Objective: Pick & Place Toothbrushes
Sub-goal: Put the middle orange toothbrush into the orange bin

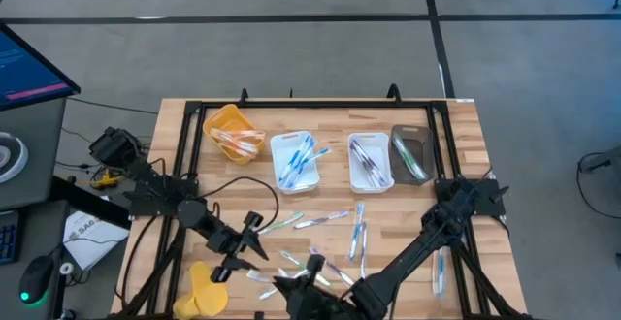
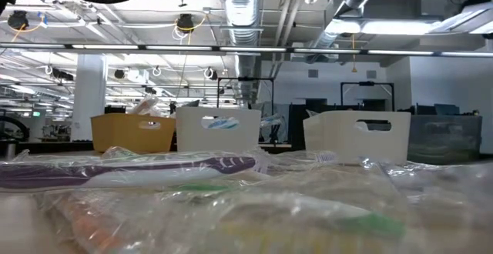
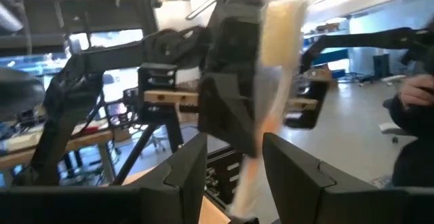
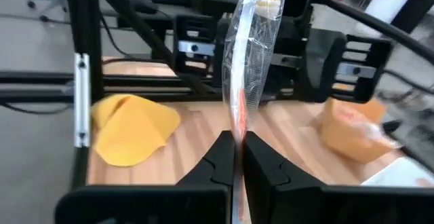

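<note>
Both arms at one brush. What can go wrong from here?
1. Right gripper pinches the wrapped toothbrush near one end: it may pivot or slip in the film.
2. Left gripper, jaws open in front of it, sits close to the right one: they might bump.

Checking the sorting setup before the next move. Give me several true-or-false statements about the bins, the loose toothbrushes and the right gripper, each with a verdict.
1. The right gripper is shut on a wrapped toothbrush. True.
2. The yellow bin is empty. False: it holds wrapped toothbrushes.
3. Four bins stand in a row at the table's far side. True: the yellow bin, two white bins and a dark bin.
4. No loose toothbrushes remain on the table. False: several toothbrushes lie scattered on the wood in front of the bins.
5. The dark bin stands at the row's left end. False: it stands at the right end.
</note>
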Robot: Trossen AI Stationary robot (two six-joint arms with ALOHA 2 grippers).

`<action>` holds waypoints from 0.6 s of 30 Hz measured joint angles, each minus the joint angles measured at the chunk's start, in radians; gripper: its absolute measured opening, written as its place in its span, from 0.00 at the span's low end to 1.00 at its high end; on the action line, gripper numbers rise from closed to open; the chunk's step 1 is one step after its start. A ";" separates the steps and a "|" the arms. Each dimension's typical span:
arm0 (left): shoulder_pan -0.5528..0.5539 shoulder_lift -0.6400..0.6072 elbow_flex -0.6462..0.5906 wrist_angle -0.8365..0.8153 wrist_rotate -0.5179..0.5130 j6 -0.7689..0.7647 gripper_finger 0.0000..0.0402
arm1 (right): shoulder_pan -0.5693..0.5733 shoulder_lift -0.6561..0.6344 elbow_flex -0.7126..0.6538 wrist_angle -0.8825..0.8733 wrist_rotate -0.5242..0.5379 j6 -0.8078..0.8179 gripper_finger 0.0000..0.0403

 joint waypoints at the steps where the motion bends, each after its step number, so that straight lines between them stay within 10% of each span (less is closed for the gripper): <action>1: 0.000 0.000 0.000 0.000 -0.009 -0.014 0.34 | -0.006 -0.001 0.001 0.000 -0.009 0.016 0.01; 18: 0.000 0.000 0.000 -0.028 0.047 -0.021 0.34 | -0.034 -0.002 0.001 -0.021 -0.012 0.007 0.01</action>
